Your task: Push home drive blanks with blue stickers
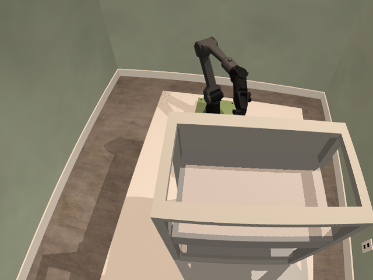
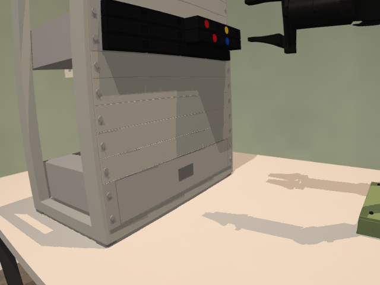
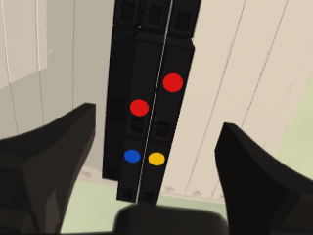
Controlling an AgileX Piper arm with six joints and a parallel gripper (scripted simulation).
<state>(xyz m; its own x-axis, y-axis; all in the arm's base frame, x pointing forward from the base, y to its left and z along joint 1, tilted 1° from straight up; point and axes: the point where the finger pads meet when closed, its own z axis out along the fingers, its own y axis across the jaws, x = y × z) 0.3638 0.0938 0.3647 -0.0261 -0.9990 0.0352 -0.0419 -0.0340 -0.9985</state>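
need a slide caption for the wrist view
Open hand facing four protruding blanks: two red stickers, one yellow, one blue.

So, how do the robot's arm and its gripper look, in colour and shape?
The arm is dark grey to black, with rounded joint housings and slim links, on a green base plate. The gripper is matt black, with two tapering, pointed fingers. No cables or markings show.
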